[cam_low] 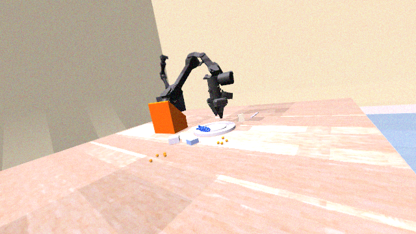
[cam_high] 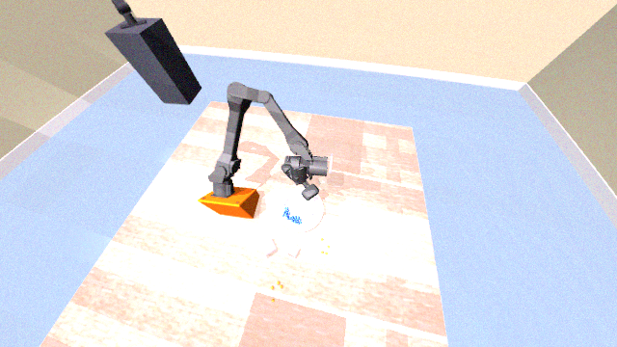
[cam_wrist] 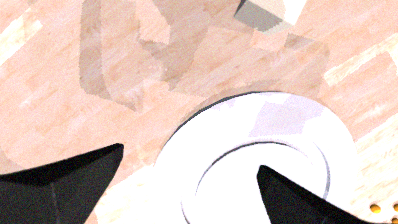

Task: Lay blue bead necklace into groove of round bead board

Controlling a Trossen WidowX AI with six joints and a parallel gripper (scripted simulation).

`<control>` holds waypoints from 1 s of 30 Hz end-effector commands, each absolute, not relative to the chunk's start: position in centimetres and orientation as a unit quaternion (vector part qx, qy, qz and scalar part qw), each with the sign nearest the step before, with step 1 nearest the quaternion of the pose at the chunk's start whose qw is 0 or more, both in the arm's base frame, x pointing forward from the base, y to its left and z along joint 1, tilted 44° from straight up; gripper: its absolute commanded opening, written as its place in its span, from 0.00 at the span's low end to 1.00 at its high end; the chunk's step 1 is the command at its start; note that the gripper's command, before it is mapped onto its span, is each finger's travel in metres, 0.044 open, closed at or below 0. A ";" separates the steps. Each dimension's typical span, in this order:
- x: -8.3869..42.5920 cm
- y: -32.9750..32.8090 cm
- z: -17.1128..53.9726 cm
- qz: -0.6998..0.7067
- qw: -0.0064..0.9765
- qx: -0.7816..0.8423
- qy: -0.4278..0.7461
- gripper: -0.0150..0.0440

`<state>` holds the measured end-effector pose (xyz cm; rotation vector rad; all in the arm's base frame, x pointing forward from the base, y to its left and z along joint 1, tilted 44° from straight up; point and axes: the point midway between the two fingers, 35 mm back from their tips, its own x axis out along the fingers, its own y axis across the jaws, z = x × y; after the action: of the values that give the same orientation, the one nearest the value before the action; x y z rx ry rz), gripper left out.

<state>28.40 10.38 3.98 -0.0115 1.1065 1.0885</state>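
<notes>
Blue beads sit bunched on the board; the gripper, wide and empty, probably must regrasp and spread them.

Pale wood-look table, matt

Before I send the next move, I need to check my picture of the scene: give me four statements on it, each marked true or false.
1. The fingers are spread apart. True.
2. The blue beads lie off the round board. False: they lie on it, bunched at one side.
3. The arm's base block is orange. True.
4. The fingers are gripping the beads. False: they hold nothing.
</notes>
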 end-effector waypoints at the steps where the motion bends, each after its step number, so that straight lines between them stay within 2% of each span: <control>1: 28.8 9.5 3.5 0.492 0.715 -0.008 0.497 0.87; 3: 29.2 8.3 2.6 0.491 0.715 -0.011 0.498 0.78; 17: 29.6 -0.3 -3.8 0.497 0.715 -0.019 0.492 0.78; 30: 29.5 -0.1 -4.4 0.497 0.715 -0.018 0.491 0.78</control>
<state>29.52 -0.02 -4.43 -0.0414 1.0881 1.1038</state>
